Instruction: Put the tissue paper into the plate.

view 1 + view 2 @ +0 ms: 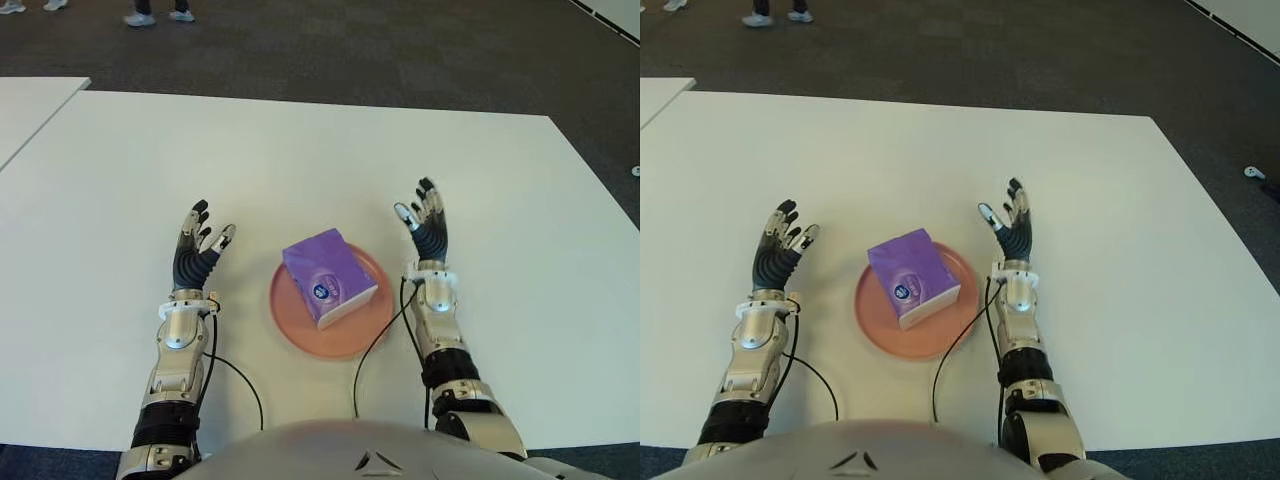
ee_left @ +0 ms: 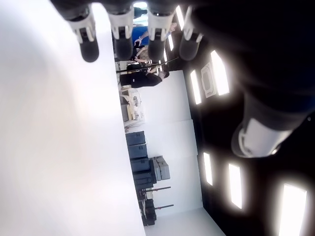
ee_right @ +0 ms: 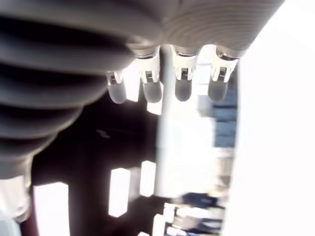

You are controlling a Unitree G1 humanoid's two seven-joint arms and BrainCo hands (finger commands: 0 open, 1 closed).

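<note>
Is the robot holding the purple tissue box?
No, the purple tissue box lies on the pink plate, and the left hand and right hand are open beside it.

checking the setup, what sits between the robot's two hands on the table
In the eye views, the pink plate sits between the left hand and right hand, with the purple tissue paper pack lying in it. Both hands are open and hold nothing.

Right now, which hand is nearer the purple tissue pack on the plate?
Right. The right hand shows just beyond the pink plate's right rim, open; the left hand shows farther off to the purple tissue pack's left, also open.
</note>
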